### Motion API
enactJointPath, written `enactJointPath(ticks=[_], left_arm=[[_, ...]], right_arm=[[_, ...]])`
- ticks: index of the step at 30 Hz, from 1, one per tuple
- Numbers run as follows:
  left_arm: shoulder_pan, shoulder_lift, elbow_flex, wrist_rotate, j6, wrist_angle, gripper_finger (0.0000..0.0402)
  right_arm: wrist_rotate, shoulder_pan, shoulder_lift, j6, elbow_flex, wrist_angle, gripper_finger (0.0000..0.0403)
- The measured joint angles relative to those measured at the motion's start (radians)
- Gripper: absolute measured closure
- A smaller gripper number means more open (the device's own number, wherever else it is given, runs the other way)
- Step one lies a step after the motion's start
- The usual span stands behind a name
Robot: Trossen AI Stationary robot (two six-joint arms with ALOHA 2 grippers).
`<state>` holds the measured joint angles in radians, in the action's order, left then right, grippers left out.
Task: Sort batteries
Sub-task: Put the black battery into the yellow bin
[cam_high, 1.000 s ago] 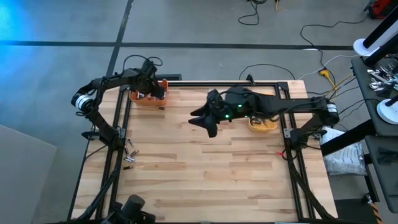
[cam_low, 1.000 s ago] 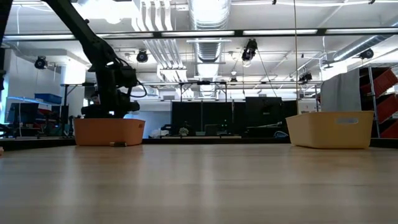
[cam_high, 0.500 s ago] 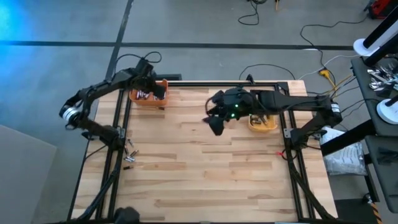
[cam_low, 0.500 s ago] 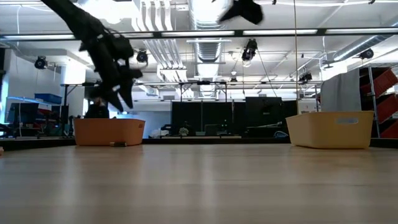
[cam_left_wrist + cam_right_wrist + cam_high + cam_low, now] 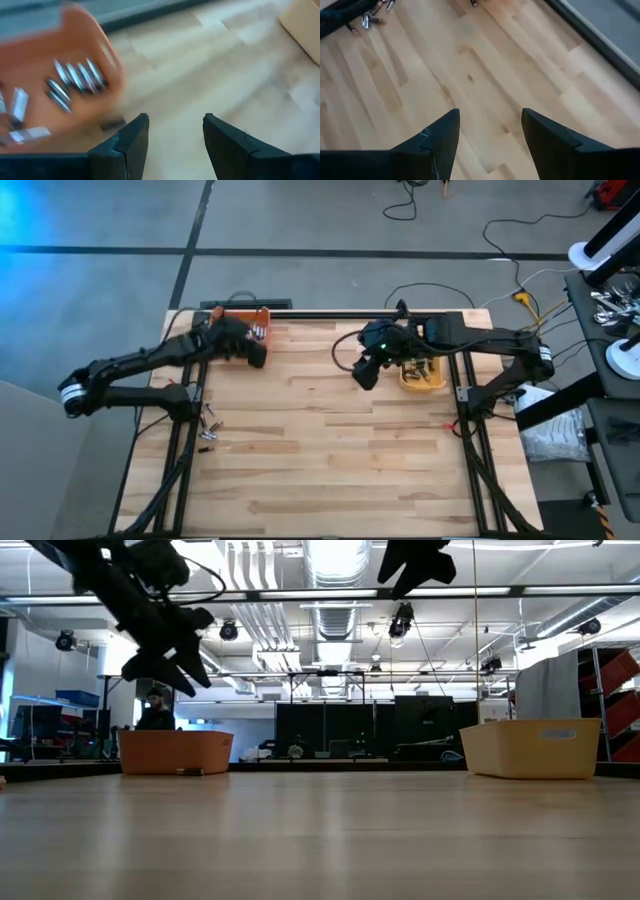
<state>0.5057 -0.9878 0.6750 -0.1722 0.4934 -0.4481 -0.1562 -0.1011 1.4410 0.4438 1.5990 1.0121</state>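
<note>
Several silvery-grey batteries lie inside the orange bin at the table's far left. One small dark battery lies on the table just in front of that bin. More loose batteries lie at the table's left edge, also in the right wrist view. My left gripper hovers open and empty above the wood just beside the orange bin's near right corner. My right gripper hangs open and empty high over the table's far middle, left of the yellow bin.
The yellow bin stands at the far right and the orange bin at the far left. A black frame rail runs along the far edge. Bare wood fills the middle and near part of the table.
My left gripper has risen out of the orange bin and drawn back toward the near edge, its arm swinging out to the left. My right gripper has moved toward the table's right edge, come down a little and tipped steeply downward.
</note>
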Motion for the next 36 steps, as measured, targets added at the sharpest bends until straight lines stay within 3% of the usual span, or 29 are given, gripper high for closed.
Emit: enactJointPath(ticks=[3,10,14,17,19,26,31,36], left_arm=[[-0.133,0.053,-0.039,-0.083,0.127,-0.025,0.0235],[-0.435,0.095,-0.051,-0.435,0.448,-0.048,0.0234],[-0.475,0.076,-0.038,-0.456,0.668,-0.22,0.0223],[-0.473,0.067,-0.047,-0.452,0.926,-0.341,0.0207],[-0.475,0.059,-0.067,-0.45,0.998,-0.345,0.0192],[-0.46,-0.055,-0.103,-0.445,0.973,-0.31,0.0122],[-0.409,-0.145,-0.133,-0.445,0.81,-0.191,0.0082],[-0.287,-0.246,-0.132,-0.382,0.57,0.033,0.007]], right_arm=[[-0.001,-0.042,-0.042,-0.074,0.0,0.007,0.0197],[0.0,-0.177,-0.157,-0.285,0.0,-0.028,0.0197],[0.021,-0.267,-0.208,-0.43,0.0,-0.07,0.0197],[0.112,-0.337,-0.222,-0.521,0.0,-0.077,0.0197],[0.165,-0.376,-0.22,-0.568,0.0,-0.071,0.0197],[0.209,-0.439,-0.175,-0.654,0.0,-0.051,0.0197],[0.209,-0.443,-0.144,-0.69,0.0,-0.066,0.0197],[0.209,-0.443,-0.116,-0.706,0.0,-0.151,0.0197]])
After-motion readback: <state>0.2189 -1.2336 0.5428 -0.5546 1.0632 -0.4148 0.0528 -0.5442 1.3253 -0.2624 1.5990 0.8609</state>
